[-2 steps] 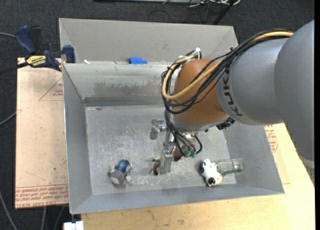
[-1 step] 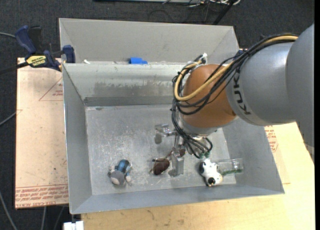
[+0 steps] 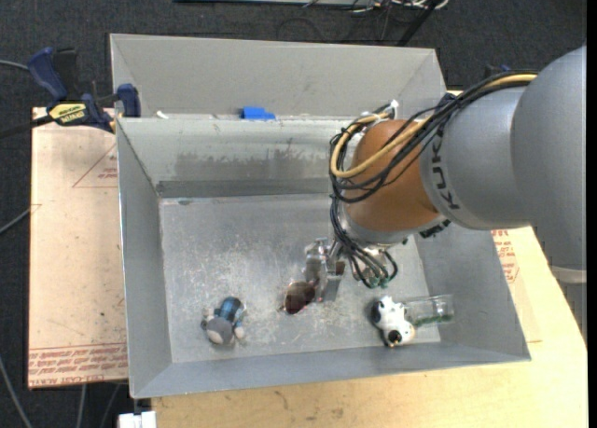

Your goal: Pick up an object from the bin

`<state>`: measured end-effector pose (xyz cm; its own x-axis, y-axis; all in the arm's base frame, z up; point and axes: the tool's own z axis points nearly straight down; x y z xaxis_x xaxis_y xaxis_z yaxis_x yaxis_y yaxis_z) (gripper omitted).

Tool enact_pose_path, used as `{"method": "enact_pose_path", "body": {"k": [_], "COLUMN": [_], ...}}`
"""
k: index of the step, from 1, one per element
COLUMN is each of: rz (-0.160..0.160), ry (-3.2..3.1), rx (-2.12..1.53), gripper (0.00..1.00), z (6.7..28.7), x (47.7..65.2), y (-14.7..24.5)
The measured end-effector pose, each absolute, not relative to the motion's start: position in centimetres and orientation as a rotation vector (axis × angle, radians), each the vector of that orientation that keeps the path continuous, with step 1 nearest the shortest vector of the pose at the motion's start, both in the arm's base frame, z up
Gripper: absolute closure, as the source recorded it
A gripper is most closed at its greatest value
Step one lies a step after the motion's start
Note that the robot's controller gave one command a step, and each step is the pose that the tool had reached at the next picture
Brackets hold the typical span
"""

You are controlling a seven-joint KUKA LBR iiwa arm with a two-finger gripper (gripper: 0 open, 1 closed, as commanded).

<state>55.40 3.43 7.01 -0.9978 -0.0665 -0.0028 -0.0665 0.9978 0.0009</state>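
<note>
Arm (image 3: 522,156) in from right, gripper (image 3: 315,286) low over bin (image 3: 140,258) floor centre, tip seemingly touching small dark brown lump (image 3: 297,300) there; can't tell if jaws are open or closed.

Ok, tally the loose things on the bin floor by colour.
Blue and grey toy: 1
Dark brown lump: 1
White and black toy: 1
Clear piece: 1
Total: 4
</note>
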Motion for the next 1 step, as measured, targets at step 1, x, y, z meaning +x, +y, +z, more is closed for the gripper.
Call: {"method": "enact_pose_path", "body": {"k": [1], "rz": [0.002], "ry": [3.137], "rx": [-0.104], "gripper": [1.0], "z": [7.01], "x": [55.4], "y": [3.44]}}
